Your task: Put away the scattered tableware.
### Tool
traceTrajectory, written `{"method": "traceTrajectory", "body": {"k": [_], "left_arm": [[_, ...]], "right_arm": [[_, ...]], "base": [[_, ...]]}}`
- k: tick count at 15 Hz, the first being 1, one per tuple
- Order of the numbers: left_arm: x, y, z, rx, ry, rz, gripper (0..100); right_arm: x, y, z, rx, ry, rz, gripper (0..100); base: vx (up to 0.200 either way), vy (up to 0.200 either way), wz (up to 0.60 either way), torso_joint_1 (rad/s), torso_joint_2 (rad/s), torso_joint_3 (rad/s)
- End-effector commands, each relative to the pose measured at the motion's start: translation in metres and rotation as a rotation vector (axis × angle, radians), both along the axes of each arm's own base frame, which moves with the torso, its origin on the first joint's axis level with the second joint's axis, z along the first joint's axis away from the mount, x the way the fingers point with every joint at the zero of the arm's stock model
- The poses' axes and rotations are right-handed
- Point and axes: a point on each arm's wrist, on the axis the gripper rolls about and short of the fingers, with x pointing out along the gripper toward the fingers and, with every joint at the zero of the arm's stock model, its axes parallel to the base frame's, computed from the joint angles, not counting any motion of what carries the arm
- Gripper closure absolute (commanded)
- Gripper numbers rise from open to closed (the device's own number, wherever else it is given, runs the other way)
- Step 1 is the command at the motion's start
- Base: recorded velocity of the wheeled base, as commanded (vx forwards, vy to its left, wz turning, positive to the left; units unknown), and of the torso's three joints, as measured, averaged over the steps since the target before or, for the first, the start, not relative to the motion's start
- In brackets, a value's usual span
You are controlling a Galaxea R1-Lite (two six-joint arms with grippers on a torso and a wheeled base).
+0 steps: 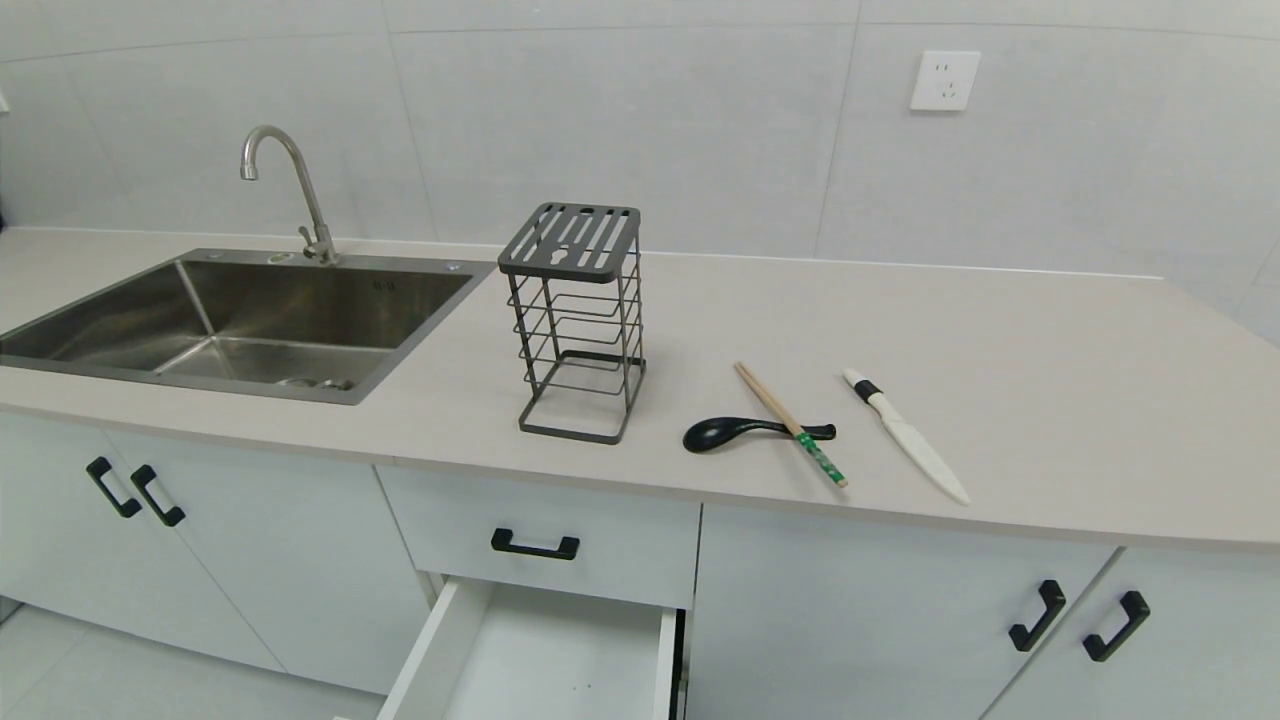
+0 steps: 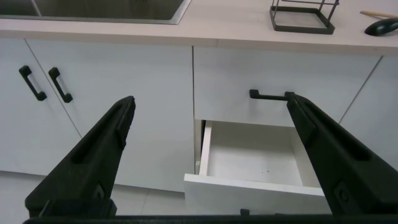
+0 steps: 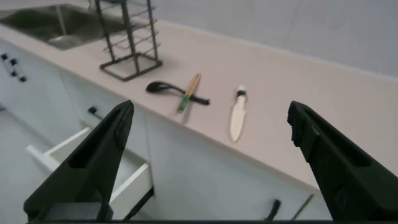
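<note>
On the counter [image 1: 1000, 330], right of the wire rack [image 1: 580, 320], a black spoon [image 1: 740, 432] lies with chopsticks [image 1: 790, 424] crossing its handle. A white knife [image 1: 905, 435] sits near, apart. Below the rack a drawer [image 1: 540, 650] stands open. The left gripper [image 2: 210, 101], jaws wide, faces that drawer. The right gripper [image 3: 211, 107], jaws wide too, faces the tableware.

Our head camera sits high and set back, looking forward and down over the worktop [image 1: 1000, 330] and the open drawer [image 1: 560, 650] beneath. Our left wrist camera hangs low, facing the cabinet fronts [image 2: 124, 93] past the left hand [image 2: 209, 101], near that drawer. Our right wrist camera looks down past the right hand [image 3: 211, 107] along the worktop toward the sink [image 3: 37, 17]. All three share the drawer, wire rack [image 1: 578, 320] and black spoon [image 1: 745, 432].
</note>
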Motion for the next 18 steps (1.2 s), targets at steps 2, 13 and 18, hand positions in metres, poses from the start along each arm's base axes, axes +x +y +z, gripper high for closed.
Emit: {"method": "traceTrajectory", "body": {"k": [2, 13, 18], "left_arm": [[0.000, 0.000, 0.000, 0.000, 0.002, 0.000, 0], [0.000, 0.000, 0.000, 0.000, 0.002, 0.000, 0], [0.000, 0.000, 0.000, 0.000, 0.001, 0.000, 0]], "right_arm": [[0.040, 0.015, -0.018, -0.044, 0.232, 0.103, 0], [0.115, 0.057, -0.020, -0.140, 0.431, 0.140, 0], [0.147, 0.081, -0.020, -0.076, 0.528, 0.105, 0]], "base": [[0.000, 0.000, 0.00, 0.000, 0.00, 0.000], [0.000, 0.000, 0.00, 0.000, 0.00, 0.000], [0.000, 0.000, 0.00, 0.000, 0.00, 0.000]]}}
